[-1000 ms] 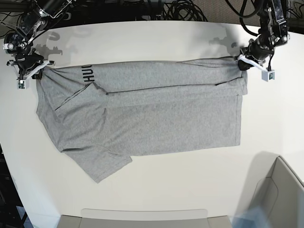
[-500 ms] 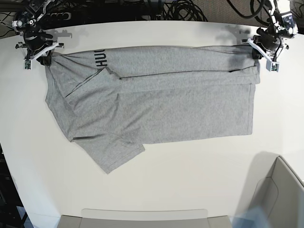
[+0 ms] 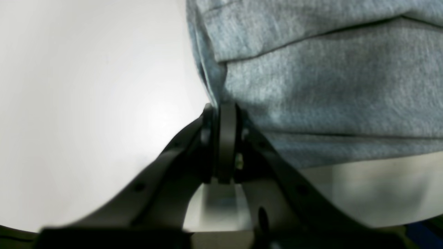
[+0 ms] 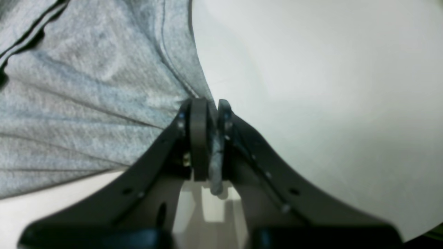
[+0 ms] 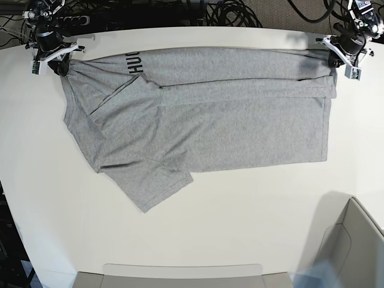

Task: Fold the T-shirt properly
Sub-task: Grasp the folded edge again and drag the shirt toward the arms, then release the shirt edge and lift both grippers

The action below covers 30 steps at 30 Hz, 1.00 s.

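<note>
The large heather-grey cotton T-shirt [image 5: 198,120], spread across the white table [image 5: 240,228], now lies farther toward twelve o'clock than before, its far corners pinched by the left gripper [image 5: 337,55] at two o'clock and right gripper [image 5: 59,65] at ten.

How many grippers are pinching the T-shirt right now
2. The right gripper is clamped on the T-shirt at its far corner on the base view's left; the left gripper is clamped on the far corner on that view's right. Nothing else grips it.
</note>
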### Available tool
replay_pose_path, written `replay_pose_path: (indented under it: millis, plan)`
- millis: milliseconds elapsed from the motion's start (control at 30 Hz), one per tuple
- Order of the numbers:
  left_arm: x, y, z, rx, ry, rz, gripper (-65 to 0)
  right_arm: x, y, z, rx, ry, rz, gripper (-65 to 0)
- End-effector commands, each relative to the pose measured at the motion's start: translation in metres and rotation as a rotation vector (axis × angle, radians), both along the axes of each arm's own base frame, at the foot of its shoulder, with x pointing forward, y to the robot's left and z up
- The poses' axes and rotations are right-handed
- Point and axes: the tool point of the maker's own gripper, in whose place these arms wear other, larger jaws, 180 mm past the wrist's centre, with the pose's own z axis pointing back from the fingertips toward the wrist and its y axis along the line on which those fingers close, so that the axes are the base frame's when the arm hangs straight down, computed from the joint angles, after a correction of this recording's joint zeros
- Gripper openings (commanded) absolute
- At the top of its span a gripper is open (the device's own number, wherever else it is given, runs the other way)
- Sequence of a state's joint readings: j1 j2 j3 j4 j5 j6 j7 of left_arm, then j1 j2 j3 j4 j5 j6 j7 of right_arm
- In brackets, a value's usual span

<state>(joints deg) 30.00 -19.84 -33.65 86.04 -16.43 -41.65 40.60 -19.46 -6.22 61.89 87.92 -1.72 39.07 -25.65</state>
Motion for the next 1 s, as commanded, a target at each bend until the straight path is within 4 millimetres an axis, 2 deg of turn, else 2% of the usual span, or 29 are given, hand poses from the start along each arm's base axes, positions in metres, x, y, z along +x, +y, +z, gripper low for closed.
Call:
replay_pose_path:
  millis: [0, 33, 133, 200, 333, 467, 600, 700, 900, 967]
  plan:
    - [-0.035, 0.016, -0.012, 0.096, 0.195, 0.007, -59.8, -0.097, 0.007, -0.051, -0.026, 0.527, 0.051, -65.0]
    - [-0.03, 0.016, -0.008, 0.101, 0.178, 0.0, -55.9, -0.095, 0.005, -0.048, -0.036, 0.52, 0.051, -65.0]
    - [-0.013, 0.014, 0.007, 0.129, 0.123, -0.029, -42.6, -0.085, 0.001, -0.037, -0.066, 0.488, 0.049, -56.2]
    - [-0.004, 0.012, 0.016, 0.145, 0.092, -0.047, -38.4, -0.08, -0.005, -0.028, -0.091, 0.465, 0.035, -50.6]
    - [0.011, 0.003, 0.032, 0.166, 0.039, -0.071, -39.6, -0.065, -0.019, -0.004, -0.16, 0.408, 0.005, -43.3]
    - [0.026, -0.002, 0.05, 0.195, -0.016, -0.097, -39.6, -0.051, -0.038, 0.024, -0.232, 0.343, -0.049, -42.7]
    - [0.035, -0.004, 0.06, 0.212, -0.05, -0.111, -39.6, -0.042, -0.054, 0.042, -0.27, 0.296, -0.108, -42.7]
    - [0.04, -0.005, 0.065, 0.219, -0.065, -0.116, -39.6, -0.034, -0.058, 0.046, -0.301, 0.303, -0.112, -42.7]
    - [0.038, -0.009, 0.062, 0.206, -0.066, -0.105, -39.6, -0.021, -0.064, 0.048, -0.339, 0.331, -0.124, -42.4]
    - [0.037, -0.003, 0.068, 0.22, -0.078, -0.082, -39.6, -0.018, -0.066, 0.053, -0.345, 0.317, -0.133, -42.4]
